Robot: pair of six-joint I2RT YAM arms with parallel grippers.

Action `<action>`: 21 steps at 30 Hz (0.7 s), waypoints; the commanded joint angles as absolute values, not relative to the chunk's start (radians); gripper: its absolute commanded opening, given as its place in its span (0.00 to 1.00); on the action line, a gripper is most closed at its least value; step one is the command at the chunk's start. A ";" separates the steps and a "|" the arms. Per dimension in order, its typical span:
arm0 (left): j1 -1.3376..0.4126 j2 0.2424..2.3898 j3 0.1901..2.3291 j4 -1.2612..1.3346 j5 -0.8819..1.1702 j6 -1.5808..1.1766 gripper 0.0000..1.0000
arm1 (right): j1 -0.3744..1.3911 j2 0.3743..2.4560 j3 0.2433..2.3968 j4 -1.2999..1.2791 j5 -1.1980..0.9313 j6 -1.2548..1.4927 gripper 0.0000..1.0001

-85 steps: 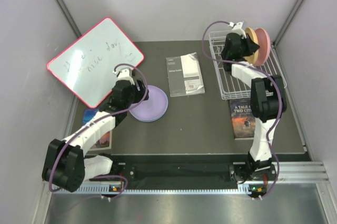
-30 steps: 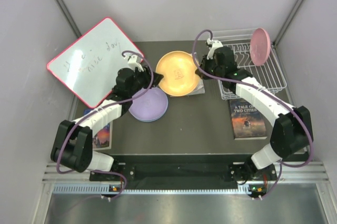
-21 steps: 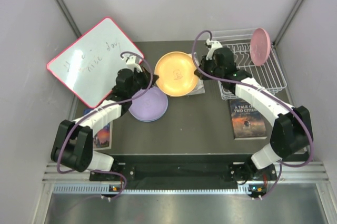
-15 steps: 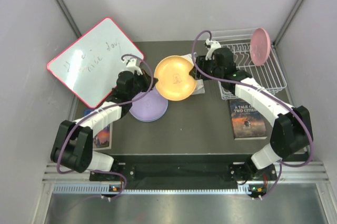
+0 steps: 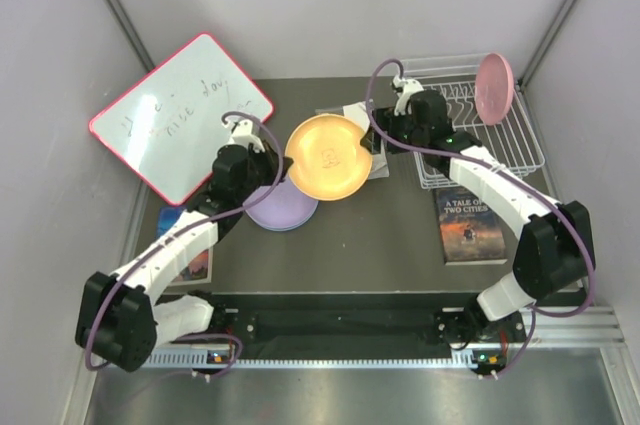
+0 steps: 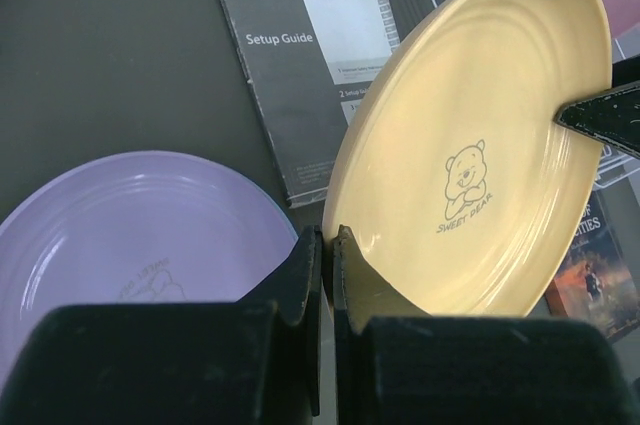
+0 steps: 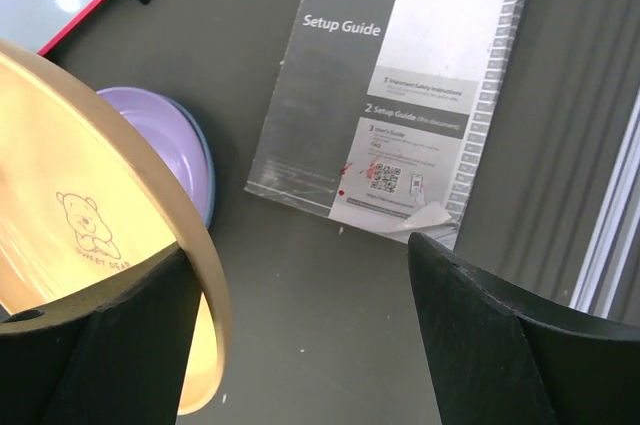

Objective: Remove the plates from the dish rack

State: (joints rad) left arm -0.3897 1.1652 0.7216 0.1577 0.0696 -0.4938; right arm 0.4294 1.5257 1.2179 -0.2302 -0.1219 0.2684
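My left gripper is shut on the near rim of the orange plate, holding it tilted above the table. In the top view the orange plate partly covers the lavender plate, which lies flat on a light blue plate. My right gripper stands open at the orange plate's far edge, the rim just inside one finger and loose. The pink plate stands upright in the white dish rack at the back right.
A Canon setup guide lies on the dark mat behind the plates. A red-framed whiteboard leans at the back left. One book lies in front of the rack, another under my left arm. Walls close both sides.
My right gripper has opened and let go of the orange plate. My left gripper has shut on its rim and drawn it left, toward the lavender plate.
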 commanded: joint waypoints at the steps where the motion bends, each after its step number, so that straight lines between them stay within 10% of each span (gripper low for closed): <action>1: -0.356 1.056 0.694 -0.083 -0.210 -0.495 0.00 | 0.258 1.482 1.275 -0.238 0.031 0.224 0.78; 21: -0.350 0.888 0.581 -0.216 -0.431 -0.515 0.00 | 0.124 1.517 1.298 -0.221 -0.071 0.227 0.83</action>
